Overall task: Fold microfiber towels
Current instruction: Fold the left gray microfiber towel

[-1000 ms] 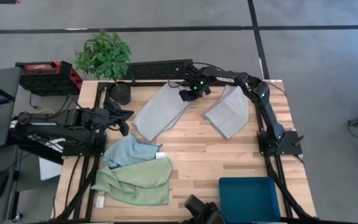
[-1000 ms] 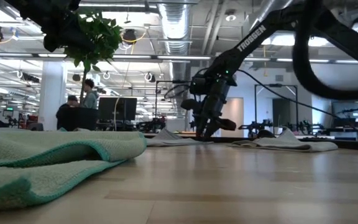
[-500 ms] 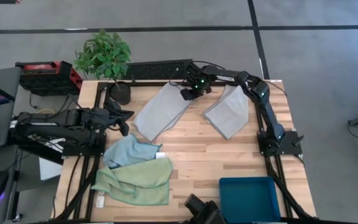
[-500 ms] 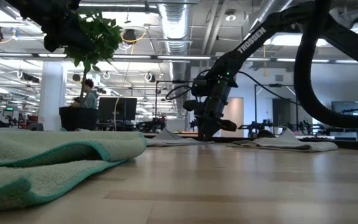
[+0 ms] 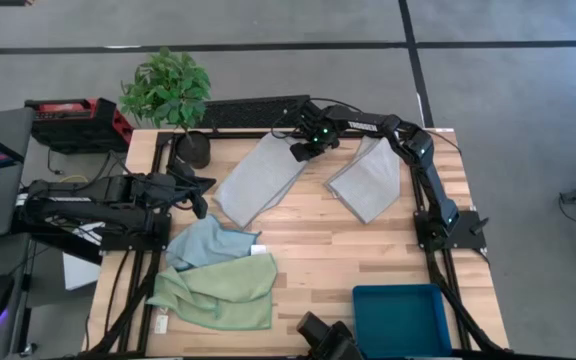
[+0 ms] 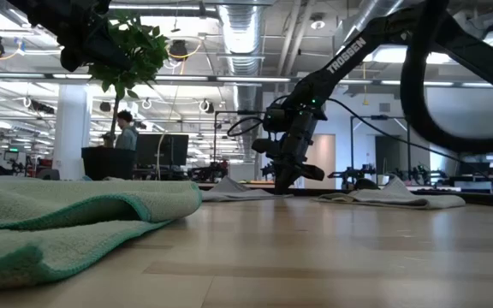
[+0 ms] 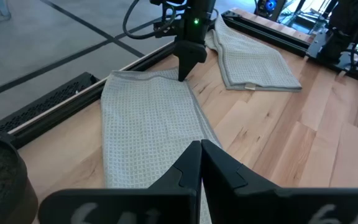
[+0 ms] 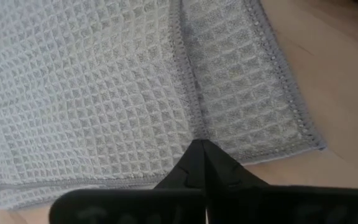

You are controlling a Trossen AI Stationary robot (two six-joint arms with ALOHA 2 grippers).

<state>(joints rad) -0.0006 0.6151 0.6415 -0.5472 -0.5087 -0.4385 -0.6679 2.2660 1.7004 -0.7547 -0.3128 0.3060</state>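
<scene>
High view: my right gripper (image 5: 305,150) is down on the far corner of the light grey towel (image 5: 258,178) lying mid-table; second grey towel (image 5: 366,177) just beside it, blue towel (image 5: 206,240) and green towel (image 5: 218,292) nearer the front; my left gripper (image 5: 200,196) waits at the table's left edge, fingers shut on nothing.

Low view: my right arm drops onto the cloth's edge.

Right wrist view: fingers pinched together on the hem (doubled layer there).

Step, I judge: corner grasp. Next calls for lifting and carrying it across to fold, without dragging the whole cloth.
</scene>
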